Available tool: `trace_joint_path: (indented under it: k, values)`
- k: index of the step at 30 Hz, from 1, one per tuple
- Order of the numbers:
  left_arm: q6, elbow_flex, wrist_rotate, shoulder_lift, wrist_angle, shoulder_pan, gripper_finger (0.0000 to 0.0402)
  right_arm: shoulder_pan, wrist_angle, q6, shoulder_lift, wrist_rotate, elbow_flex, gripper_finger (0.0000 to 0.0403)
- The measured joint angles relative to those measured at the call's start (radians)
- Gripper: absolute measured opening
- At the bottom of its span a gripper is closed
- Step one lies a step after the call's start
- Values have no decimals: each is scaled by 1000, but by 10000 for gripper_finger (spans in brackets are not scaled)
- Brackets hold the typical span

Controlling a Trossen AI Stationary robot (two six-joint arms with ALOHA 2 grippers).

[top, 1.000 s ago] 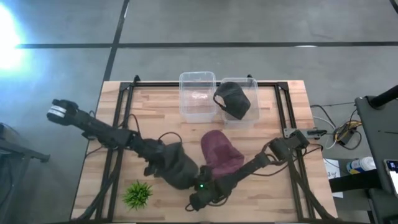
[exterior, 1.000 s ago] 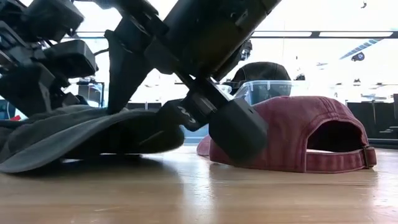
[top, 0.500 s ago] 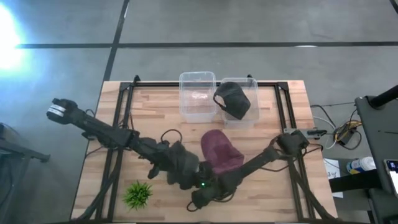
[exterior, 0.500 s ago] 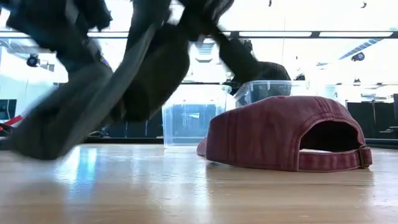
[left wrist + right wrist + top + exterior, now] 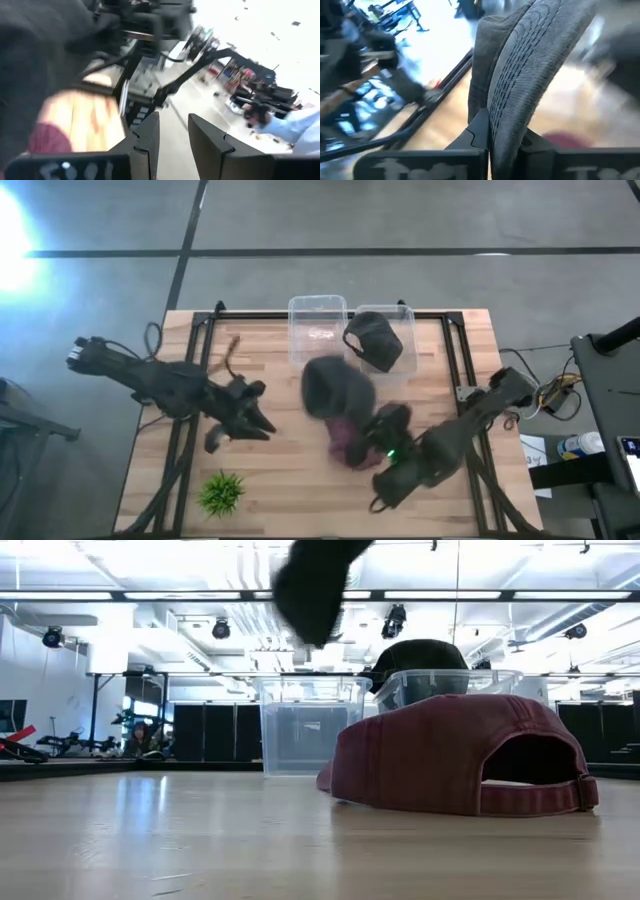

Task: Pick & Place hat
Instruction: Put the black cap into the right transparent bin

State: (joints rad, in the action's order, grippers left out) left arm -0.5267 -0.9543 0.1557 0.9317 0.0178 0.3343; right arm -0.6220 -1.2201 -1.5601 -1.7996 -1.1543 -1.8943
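A dark grey hat (image 5: 335, 385) hangs in the air above the middle of the table, with my right gripper (image 5: 374, 418) shut on it; in the low view the grey hat (image 5: 315, 580) shows high up. Under it a maroon hat (image 5: 450, 755) lies crown up on the wood. Another dark hat (image 5: 372, 340) sits in the right clear bin (image 5: 400, 370). My left gripper (image 5: 172, 140) stands open at the table's left, off to the left of the hat and with nothing in it. My right gripper pinches the grey hat's stitched brim (image 5: 507, 115) between its two fingers (image 5: 477, 132). The brim stands on edge between them. The hat is lifted clear of the table and of the maroon hat.
A clear bin (image 5: 318, 330) with nothing in it stands at the far edge beside the right bin. A small green plant (image 5: 222, 492) stands near the front left. Dark frame rails (image 5: 190, 380) run along both sides of the table.
My right gripper has shut on the grey hat's brim and gone up, toward the far and right edges. The hat, flat on the table before, is now lifted clear above the maroon hat. My left arm has drawn back from the hat toward the table's left.
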Motion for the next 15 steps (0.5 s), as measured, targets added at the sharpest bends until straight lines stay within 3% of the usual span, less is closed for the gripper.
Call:
trace_joint_path:
  k: [6, 11, 15]
  values:
    - [29, -4, -30, -40, 16, 1, 96, 47, -355, 142, 98, -106, -79, 13]
    - [37, 26, -136, -44, 104, 0, 96, 172, -352, 409, 190, -99, -77, 13]
    - [41, 42, -253, -27, 182, 0, 96, 326, -350, 470, 250, 25, -35, 13]
